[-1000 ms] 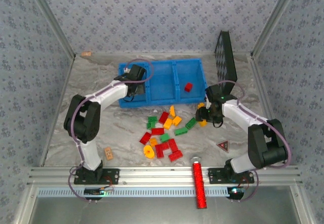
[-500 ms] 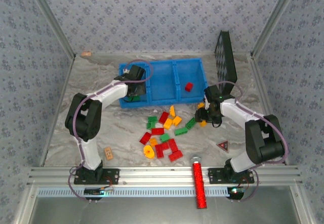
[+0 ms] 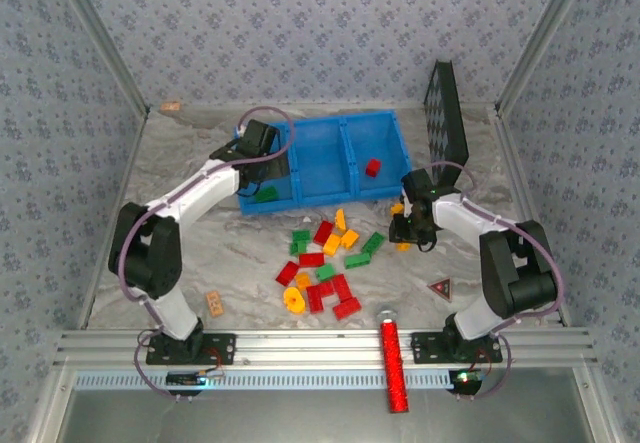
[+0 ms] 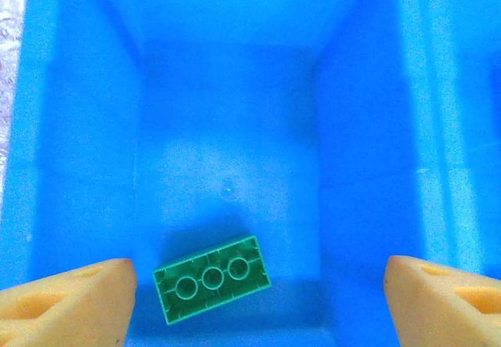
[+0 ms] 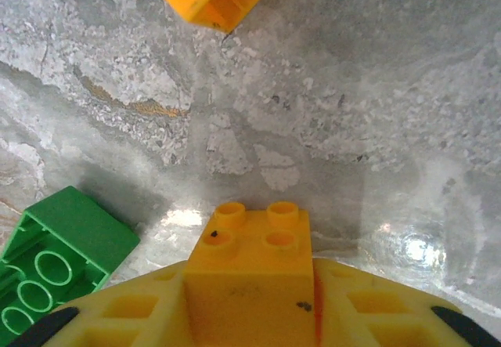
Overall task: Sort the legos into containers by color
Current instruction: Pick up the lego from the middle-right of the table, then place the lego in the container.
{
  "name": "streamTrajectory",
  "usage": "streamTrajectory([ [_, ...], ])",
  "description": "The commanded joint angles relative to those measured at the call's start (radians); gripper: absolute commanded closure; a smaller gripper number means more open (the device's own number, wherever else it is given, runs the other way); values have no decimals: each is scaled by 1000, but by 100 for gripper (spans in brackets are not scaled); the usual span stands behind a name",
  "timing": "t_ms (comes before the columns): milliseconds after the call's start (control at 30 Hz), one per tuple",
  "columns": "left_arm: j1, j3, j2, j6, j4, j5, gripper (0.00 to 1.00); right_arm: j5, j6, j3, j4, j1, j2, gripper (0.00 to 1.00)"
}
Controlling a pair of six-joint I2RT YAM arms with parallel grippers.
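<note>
The left arm rises from its base with the elbow pushed out toward 9 o'clock and the forearm reaching toward 1 o'clock, its wrist tipped down over the bright blue rectangular plastic tray [image 3: 320, 123]. The left gripper [image 4: 258, 272] hangs over the tray's left compartment, its yellow-orange fingers [image 4: 70, 300] spread wide with nothing between them. A green rectangular plastic brick [image 4: 211, 279] lies flat on that compartment's floor, at 6 o'clock in the wrist view. A small red brick [image 3: 372, 168] lies in the right compartment.

The right arm folds in from 3 o'clock, forearm running toward 10 o'clock, wrist low over the grey marble-patterned table [image 3: 240, 263]. The right gripper [image 5: 250, 300] pinches an orange-yellow square brick [image 5: 249, 261], its four studs showing. A second green brick [image 5: 55, 261] lies just beside it at 8 o'clock. Other loose bricks [image 3: 325, 263] lie scattered mid-table.
</note>
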Motion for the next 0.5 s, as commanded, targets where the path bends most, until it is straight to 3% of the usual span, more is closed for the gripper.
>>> streamTrajectory([
  [0, 1, 16, -62, 11, -41, 39, 17, 10, 6, -16, -26, 6, -36, 66],
  [267, -1, -12, -190, 99, -111, 123, 16, 39, 29, 120, -170, 32, -185, 69],
  [467, -15, -182, -385, 106, -181, 157, 16, 54, -3, 395, -204, 94, -97, 70],
])
